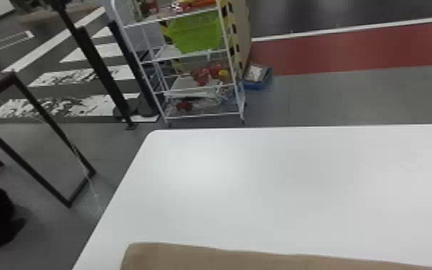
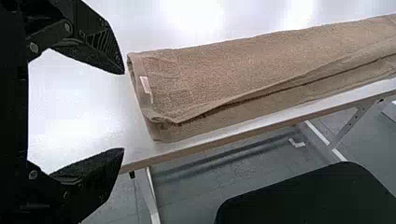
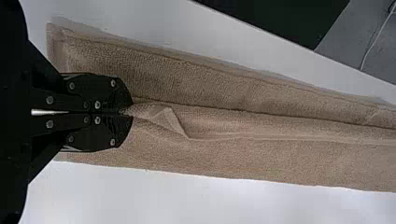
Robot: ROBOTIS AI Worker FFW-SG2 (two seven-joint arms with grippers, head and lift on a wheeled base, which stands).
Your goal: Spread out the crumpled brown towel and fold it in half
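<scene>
The brown towel [image 1: 226,257] lies along the table's near side in the head view, with a fairly straight far edge. In the left wrist view the towel [image 2: 224,70] is a long, layered strip with a small white tag at its end. My left gripper [image 2: 122,111] stands open just off that end, nothing between its fingers. Over in the right wrist view, my right gripper [image 3: 126,112] is shut on a pinched bit of the towel's upper layer [image 3: 261,158], and a small flap is turned over beside the fingertips.
The white table [image 1: 262,186] extends beyond the towel. A white rack [image 1: 201,84] with a green bin [image 1: 197,32] stands past its far edge. A dark frame [image 1: 46,107] is on the floor at left. In the left wrist view, a black rounded object [image 2: 313,196] is below the table edge.
</scene>
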